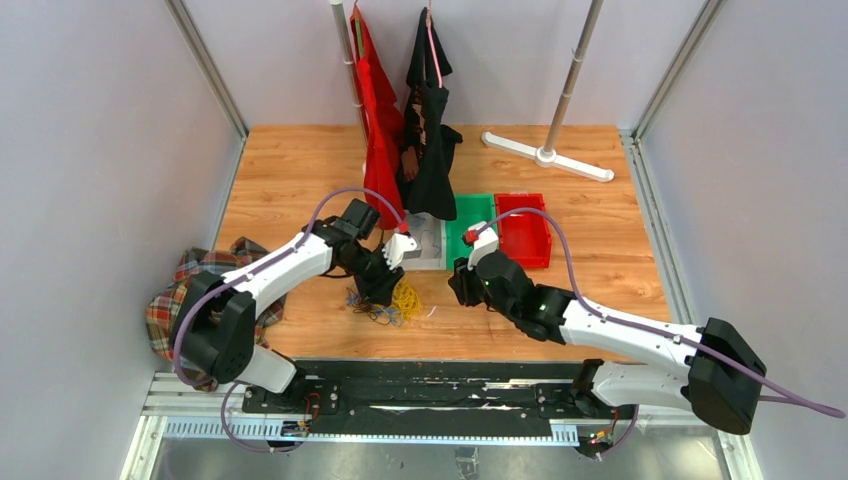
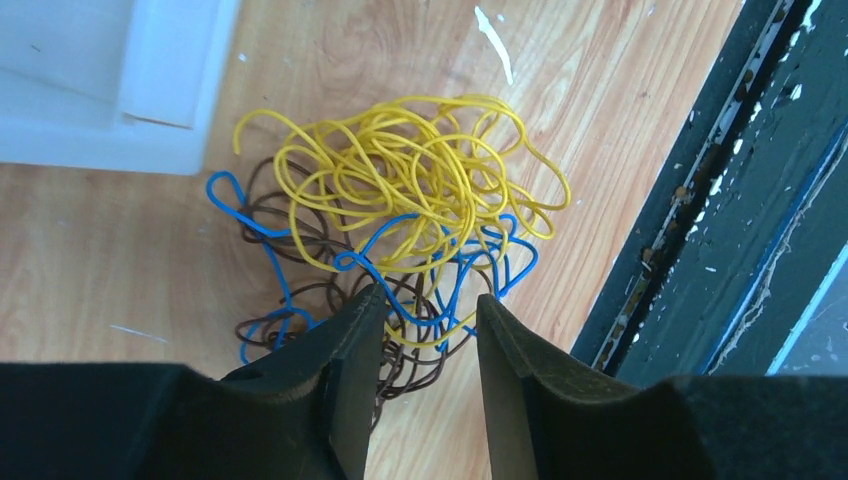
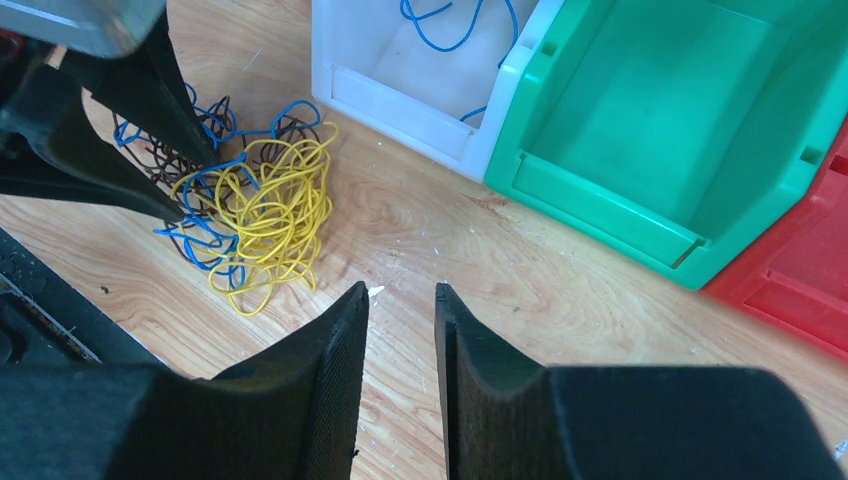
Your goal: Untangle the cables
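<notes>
Cables: one heap of yellow cable [image 2: 410, 185], blue cable [image 2: 262, 232] and dark brown cable [image 2: 300, 300], looped through each other, yellow on top.
Where: on the wooden counter [image 1: 600, 270], near its front edge, in front of the white bin [image 3: 400, 95] and a little to its left; a separate blue strand [image 3: 440, 25] lies inside that bin.
Long axis: none clear; the heap is roundish.
Left end effector [image 2: 425, 300]: moderately open, fingertips straddling the near edge of the heap, with blue and brown loops in the gap; nothing clamped.
Bearing: the heap lies straight ahead of and beneath the left fingertips.
Right end effector [image 3: 400, 295]: narrow gap, nothing in it; the heap sits well off to its left.
Nearer arm: the left.
Judgement: closing would likely pinch several colours together.
Beyond: green bin [image 3: 600, 200] and red bin [image 3: 790, 290], right of the white one.
</notes>
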### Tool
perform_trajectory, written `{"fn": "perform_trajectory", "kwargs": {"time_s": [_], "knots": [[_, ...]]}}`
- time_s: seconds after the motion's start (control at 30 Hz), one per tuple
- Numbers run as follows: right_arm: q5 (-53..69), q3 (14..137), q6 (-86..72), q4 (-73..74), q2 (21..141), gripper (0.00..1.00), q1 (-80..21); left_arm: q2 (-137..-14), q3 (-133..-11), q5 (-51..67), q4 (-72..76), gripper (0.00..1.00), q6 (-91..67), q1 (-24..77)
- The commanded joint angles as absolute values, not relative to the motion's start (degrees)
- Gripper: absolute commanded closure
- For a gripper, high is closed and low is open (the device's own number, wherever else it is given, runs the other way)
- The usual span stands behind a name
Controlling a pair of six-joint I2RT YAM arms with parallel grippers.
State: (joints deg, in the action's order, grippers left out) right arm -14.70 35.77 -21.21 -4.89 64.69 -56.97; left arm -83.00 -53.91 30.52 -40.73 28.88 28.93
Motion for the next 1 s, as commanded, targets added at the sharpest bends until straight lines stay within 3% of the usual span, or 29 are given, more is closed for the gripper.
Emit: {"fn": "perform_trajectory", "kwargs": {"time_s": [0.0,0.1,0.27,0.37,0.77,0.8,0.9,0.97], "knots": [[-15.0,36.72,-20.16,-5.88,64.92,0.7,-57.74,-84.28,-50.95,29.88,-39.2,0.58,26.35,28.68],[-15.03,37.04,-19.87,-5.96,65.26,0.71,-57.74,-84.46,-49.96,29.28,-39.52,0.63,26.95,28.66],[-14.14,37.85,-19.71,-6.12,65.66,0.76,-57.74,-83.36,-52.24,30.07,-40.77,0.89,25.91,28.65],[-13.8,38.01,-19.54,-6.21,65.41,0.79,-57.83,-80.9,-55.01,30.16,-43.03,0.99,25.36,28.65],[-13.11,37.66,-19.23,-7.62,64.26,0.86,-58.54,-72.73,-56.79,32.07,-45.27,0.99,23.22,28.65],[-13.36,37.66,-19.17,-7.53,64.13,0.85,-58.73,-72.88,-56.28,31.88,-45.28,0.98,23.27,28.66],[-14.23,37.49,-19.19,-7.38,63.38,0.77,-59.12,-74.48,-54.01,31.43,-45.18,0.64,23.3,28.65],[-14.69,37.15,-19.16,-7.36,62.85,0.74,-59.28,-75.8,-52.56,29.34,-43.2,0.5,22.21,28.65]]}}
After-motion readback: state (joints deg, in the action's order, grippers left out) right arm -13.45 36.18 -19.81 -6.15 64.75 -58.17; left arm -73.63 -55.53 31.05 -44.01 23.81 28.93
